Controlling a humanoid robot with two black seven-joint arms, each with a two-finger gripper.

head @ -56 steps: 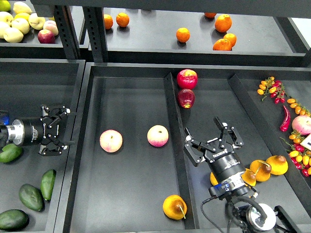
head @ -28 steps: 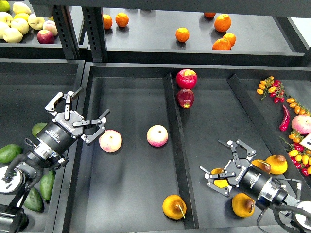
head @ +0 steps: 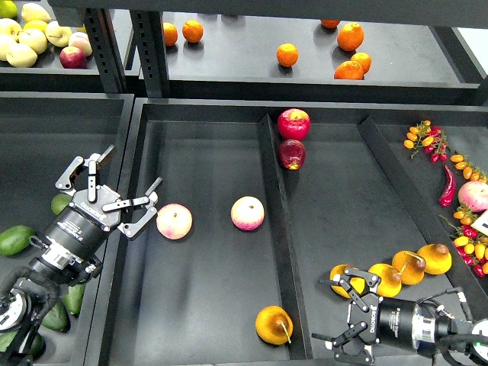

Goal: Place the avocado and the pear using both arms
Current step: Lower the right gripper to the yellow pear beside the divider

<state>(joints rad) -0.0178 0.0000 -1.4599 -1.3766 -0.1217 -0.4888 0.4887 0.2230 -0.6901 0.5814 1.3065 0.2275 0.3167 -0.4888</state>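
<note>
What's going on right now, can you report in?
Both grippers open and empty: left gripper above tray edge, right gripper low by divider. Pear sits in centre tray, avocado far left. Nothing blocking.

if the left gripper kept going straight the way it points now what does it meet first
Unclear whether it meets any fruit: the open left gripper points away and to the right across the tray wall. Its exact height is unclear, so it may miss the nearer pink-and-yellow fruit.
</note>
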